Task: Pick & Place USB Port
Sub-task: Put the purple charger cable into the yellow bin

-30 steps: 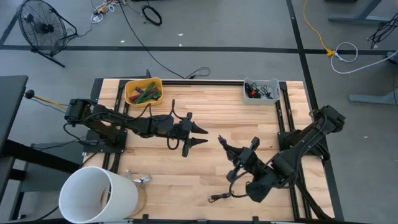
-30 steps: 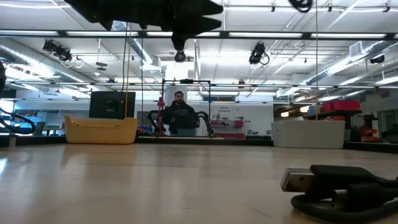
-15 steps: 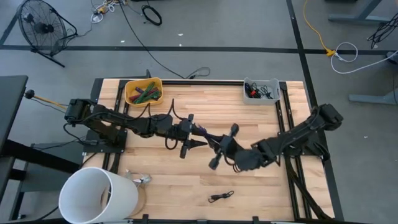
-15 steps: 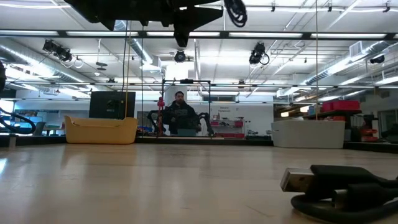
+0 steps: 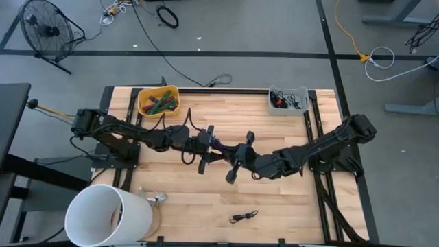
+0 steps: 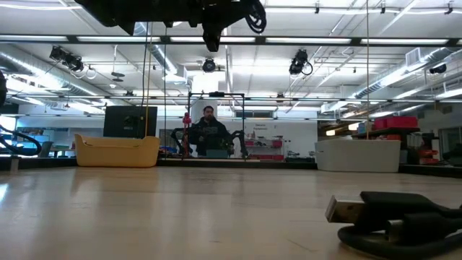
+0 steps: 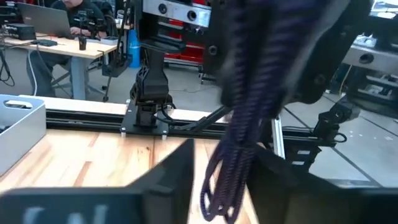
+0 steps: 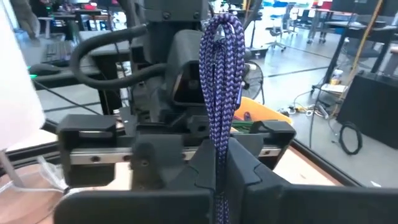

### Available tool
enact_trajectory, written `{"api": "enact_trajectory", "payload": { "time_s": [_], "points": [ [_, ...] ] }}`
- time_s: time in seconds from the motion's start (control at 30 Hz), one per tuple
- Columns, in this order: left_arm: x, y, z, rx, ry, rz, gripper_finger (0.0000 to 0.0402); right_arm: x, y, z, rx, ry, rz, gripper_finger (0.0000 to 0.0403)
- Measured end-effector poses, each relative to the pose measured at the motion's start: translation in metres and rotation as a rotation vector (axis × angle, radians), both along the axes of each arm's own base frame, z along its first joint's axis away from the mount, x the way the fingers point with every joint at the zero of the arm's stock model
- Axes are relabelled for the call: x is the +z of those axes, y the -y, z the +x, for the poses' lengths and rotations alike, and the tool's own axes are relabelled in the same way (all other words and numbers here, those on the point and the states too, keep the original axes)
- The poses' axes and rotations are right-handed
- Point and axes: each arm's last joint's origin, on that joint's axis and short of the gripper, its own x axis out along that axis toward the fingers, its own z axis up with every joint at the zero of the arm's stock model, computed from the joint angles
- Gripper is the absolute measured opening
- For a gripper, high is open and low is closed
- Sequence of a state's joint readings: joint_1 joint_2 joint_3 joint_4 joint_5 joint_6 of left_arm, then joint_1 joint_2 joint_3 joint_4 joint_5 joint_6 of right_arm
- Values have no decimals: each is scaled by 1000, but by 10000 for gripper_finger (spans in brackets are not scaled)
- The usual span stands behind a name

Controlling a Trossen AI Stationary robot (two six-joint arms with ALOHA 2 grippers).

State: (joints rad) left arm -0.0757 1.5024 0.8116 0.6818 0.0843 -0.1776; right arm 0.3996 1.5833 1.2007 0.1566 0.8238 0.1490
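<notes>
Cable: my right gripper [image 5: 236, 152] is clamped on the purple braided cable [image 8: 219, 93] above the counter's [image 5: 288, 199] middle.
Left gripper [image 5: 214, 152]: part-open around it, grip unclear.
Handling: light, floppy; I'd grip near the bundle's bend.

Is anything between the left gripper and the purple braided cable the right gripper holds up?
Nothing visible. The purple braided cable, pinched by the right gripper, hangs directly before the left gripper, whose fingers flank it.

The light wooden table [image 5: 206, 192] holds a yellow tray [image 5: 158, 101], a grey bin [image 5: 288, 99], a big white bucket [image 5: 106, 216] and a small black cable [image 5: 244, 217].
</notes>
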Motion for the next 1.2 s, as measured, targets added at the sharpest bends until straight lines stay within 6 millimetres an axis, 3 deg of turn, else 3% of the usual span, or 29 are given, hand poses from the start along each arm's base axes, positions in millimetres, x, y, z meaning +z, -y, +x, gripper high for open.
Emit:
{"api": "enact_trajectory", "payload": {
  "time_s": [0.17,0.4,0.67,0.93,1.07,1.2],
  "points": [
    [-1,0,0,-4,-5,5,22,-1,0,0,19,-7,2,8],
    [-3,-2,0,52,-34,0,18,-1,0,0,3,-21,-22,73],
    [-12,-21,-10,306,-230,22,18,-10,2,-4,-29,-105,-29,124],
    [-8,-52,-60,657,-570,153,17,-21,-2,-11,-36,-177,40,140],
    [-3,-70,-94,930,-709,201,17,-24,-10,-14,35,-193,117,135],
    [-2,-86,-117,1076,-792,169,17,-24,-19,-16,112,-192,160,128]
  ]
}}
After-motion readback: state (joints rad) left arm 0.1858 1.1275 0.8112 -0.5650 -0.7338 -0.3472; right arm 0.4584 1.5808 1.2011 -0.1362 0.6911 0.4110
